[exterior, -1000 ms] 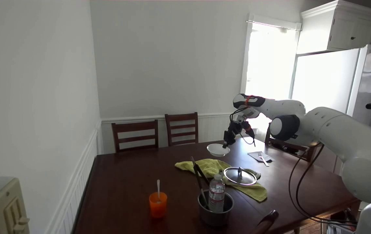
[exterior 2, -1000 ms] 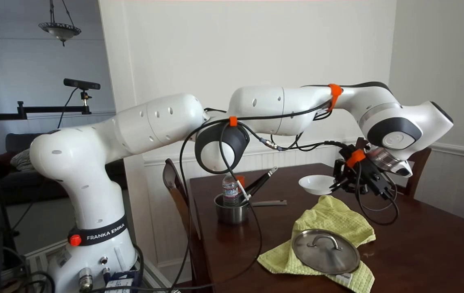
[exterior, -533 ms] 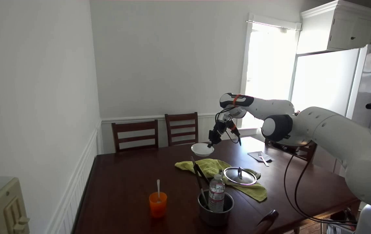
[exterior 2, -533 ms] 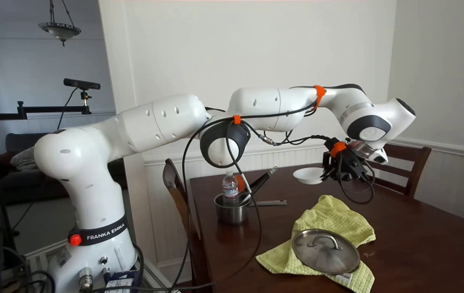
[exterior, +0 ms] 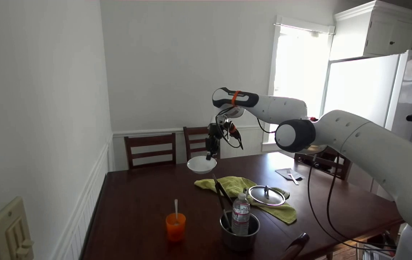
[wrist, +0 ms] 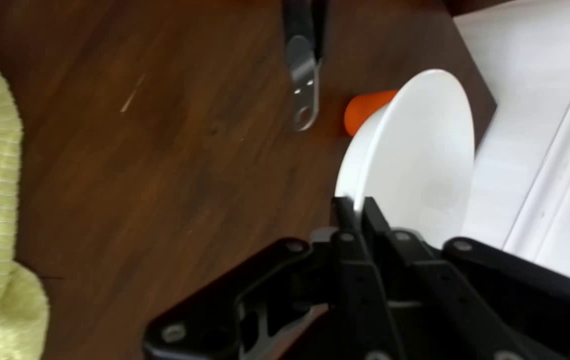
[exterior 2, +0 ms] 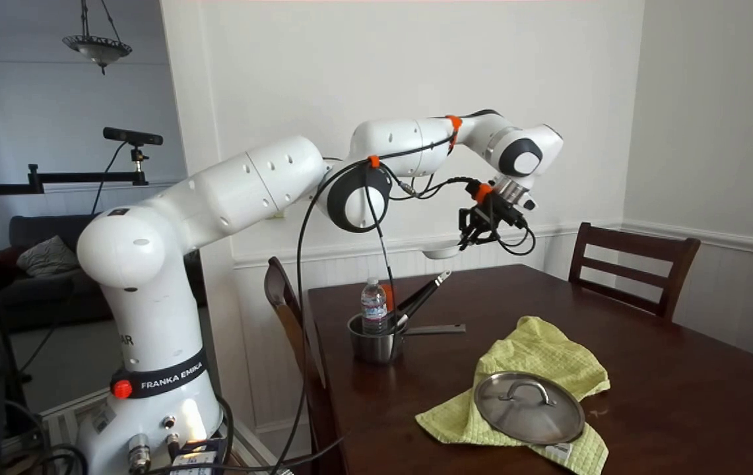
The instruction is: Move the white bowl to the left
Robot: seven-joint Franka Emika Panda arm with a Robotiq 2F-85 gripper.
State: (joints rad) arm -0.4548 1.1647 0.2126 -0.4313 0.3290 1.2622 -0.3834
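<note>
Above the table [exterior 2: 693, 382] I saw the white bowl [exterior: 201, 165] hanging in the air — the gripper [wrist: 356, 210] pinched it by the rim. A metal lid [exterior 2: 528, 415] lay on the green towel [exterior 2: 548, 349]; the orange cup [exterior: 175, 228] stood near the pot [exterior: 239, 241].

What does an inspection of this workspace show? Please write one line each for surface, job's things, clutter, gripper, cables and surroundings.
Surface: dark table, a pale mark on it.
Job's things: bowl, held above the table by its rim.
Clutter: lid on towel; pot holding bottle and black-handled tool; cup with utensil; cutlery partly on napkin.
Gripper: closed on the bowl's rim.
Cables: looping along the arm and hanging below it.
Surroundings: chairs at the table, window, fridge.
</note>
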